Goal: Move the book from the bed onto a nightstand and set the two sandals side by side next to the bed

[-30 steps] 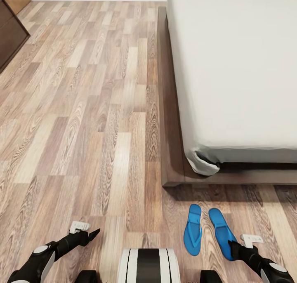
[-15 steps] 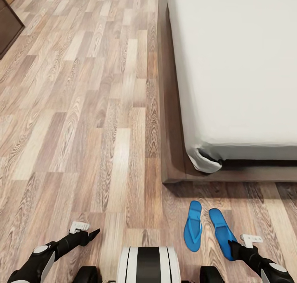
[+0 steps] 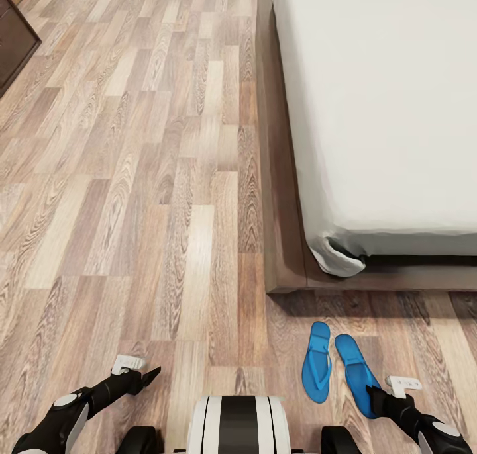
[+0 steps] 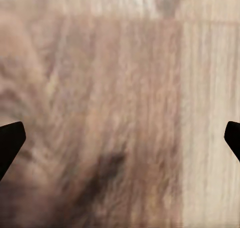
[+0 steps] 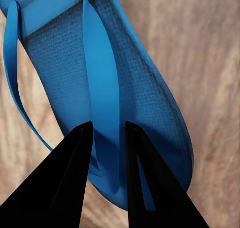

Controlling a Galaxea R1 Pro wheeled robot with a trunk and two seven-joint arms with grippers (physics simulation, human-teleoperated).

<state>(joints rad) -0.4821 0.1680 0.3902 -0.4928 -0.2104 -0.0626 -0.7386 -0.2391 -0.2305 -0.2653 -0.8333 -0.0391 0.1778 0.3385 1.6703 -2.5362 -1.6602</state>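
One bright blue sandal lies on the wood floor, with the other held above it, just off the bed's (image 3: 397,110) foot corner. The left sandal (image 3: 317,360) lies free. My right gripper (image 3: 372,397) is at the toe end of the right sandal (image 3: 355,369). In the right wrist view that gripper (image 5: 108,125) is shut on the sandal's blue strap (image 5: 102,88), with the sole (image 5: 145,108) beneath. My left gripper (image 3: 151,373) hangs low over bare floor, open and empty (image 4: 120,138). The book and the nightstand are out of view.
The bed's dark wooden platform frame (image 3: 281,196) runs along the mattress and ends in a corner near the sandals. A dark brown piece of furniture (image 3: 13,40) stands at the far left. Plank floor (image 3: 132,176) stretches left of the bed.
The camera has shifted, so the bed and the free sandal sit slightly further right in the picture. The held sandal kept its place at my right gripper and is now a little closer to the other sandal.
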